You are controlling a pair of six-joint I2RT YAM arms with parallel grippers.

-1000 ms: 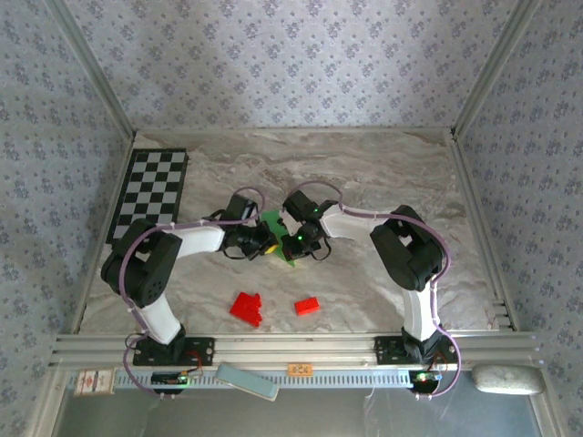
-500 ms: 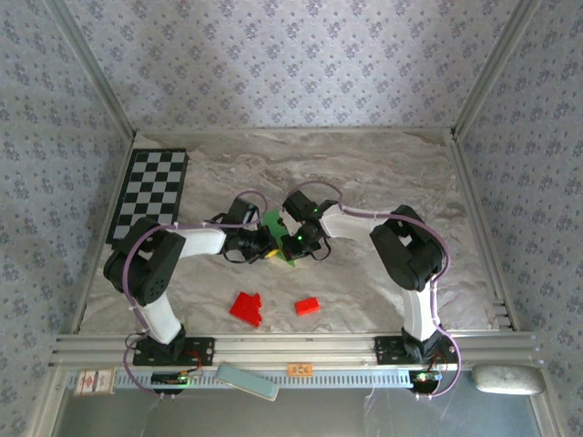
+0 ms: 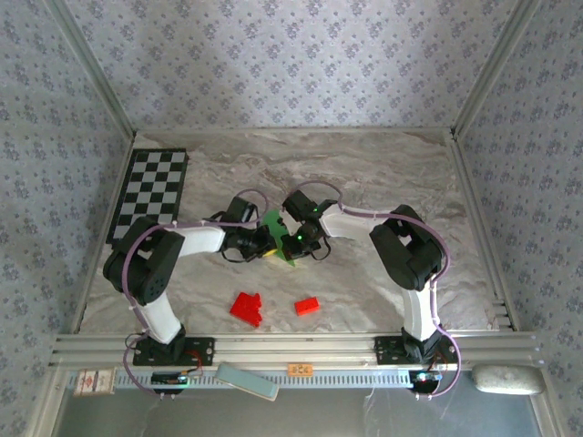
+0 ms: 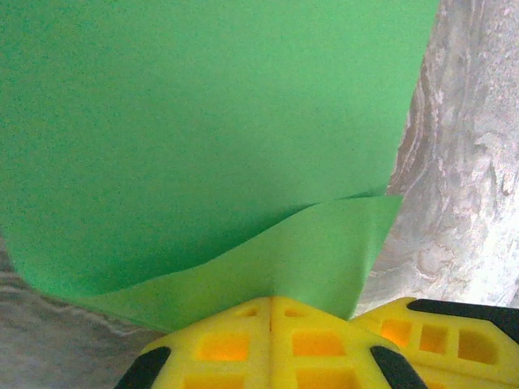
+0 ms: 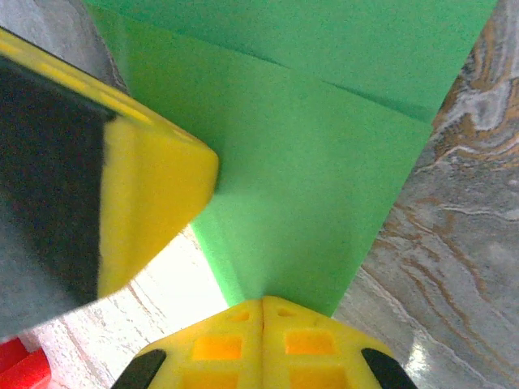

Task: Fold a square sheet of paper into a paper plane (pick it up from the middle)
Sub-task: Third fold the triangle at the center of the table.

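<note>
Green paper (image 4: 203, 130) sits in left end effector (image 4: 272, 301), right end effector (image 5: 263, 301).

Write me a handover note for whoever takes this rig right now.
Left gripper: jaws shut on an edge of the green paper.
Right gripper: jaws shut on it too, close beside.
Paper sits mid-table between both arms, already creased with overlapping layers.
Not yet a finished plane; further folds remain.
Red blocks lie nearer the bases, apart from the paper.
</note>
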